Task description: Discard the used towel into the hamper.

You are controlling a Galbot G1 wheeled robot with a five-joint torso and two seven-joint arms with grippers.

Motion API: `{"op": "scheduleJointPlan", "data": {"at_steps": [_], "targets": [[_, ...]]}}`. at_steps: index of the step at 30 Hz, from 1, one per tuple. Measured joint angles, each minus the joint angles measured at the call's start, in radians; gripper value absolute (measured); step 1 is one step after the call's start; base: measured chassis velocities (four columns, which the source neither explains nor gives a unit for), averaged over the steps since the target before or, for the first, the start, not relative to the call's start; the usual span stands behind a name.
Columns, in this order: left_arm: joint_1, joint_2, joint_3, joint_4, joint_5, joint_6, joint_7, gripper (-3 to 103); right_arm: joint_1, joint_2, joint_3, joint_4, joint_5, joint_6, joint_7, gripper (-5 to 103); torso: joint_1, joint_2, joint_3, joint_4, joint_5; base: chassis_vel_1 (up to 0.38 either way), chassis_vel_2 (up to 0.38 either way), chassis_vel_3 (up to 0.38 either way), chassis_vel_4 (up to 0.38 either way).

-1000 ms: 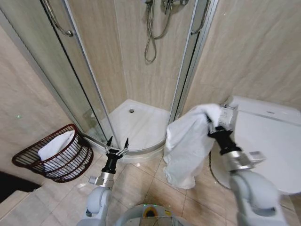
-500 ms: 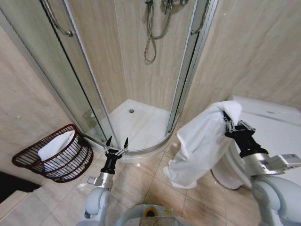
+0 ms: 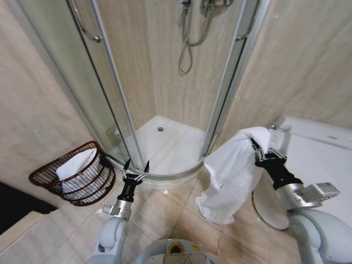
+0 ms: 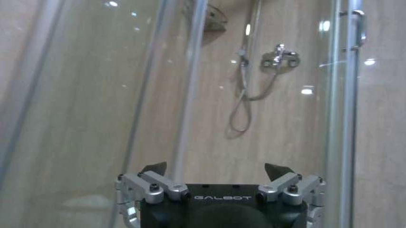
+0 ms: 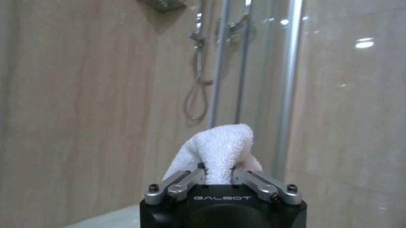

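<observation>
A white towel hangs in folds from my right gripper, which is shut on its top edge in front of the toilet. In the right wrist view the towel bulges up between the closed fingers. The hamper, a dark reddish-brown wire basket, leans on the floor at the left against the wall, with a white cloth inside. My left gripper stands low in the middle, open and pointing up, with nothing in it; its fingertips show in the left wrist view.
A corner shower cabin with glass doors and a white tray lies straight ahead. A white toilet stands at the right behind my right arm. Tiled floor lies between hamper and toilet.
The whole head view has shifted right, so the camera turned left. My right gripper with the towel has drawn back inward and a little lower. The left gripper has held still.
</observation>
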Motion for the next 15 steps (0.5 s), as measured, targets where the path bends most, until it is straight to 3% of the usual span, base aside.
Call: {"op": "scheduleJointPlan", "data": {"at_steps": [15], "targets": [[0.008,-0.006,-0.004,-0.007,0.014,-0.004,0.002,100,-0.003,-0.001,0.024,-0.001,0.02,-0.005,0.001,7,0.0,0.0,0.0,-0.0002,-0.0002,0.134,0.084,0.09,0.141]]}}
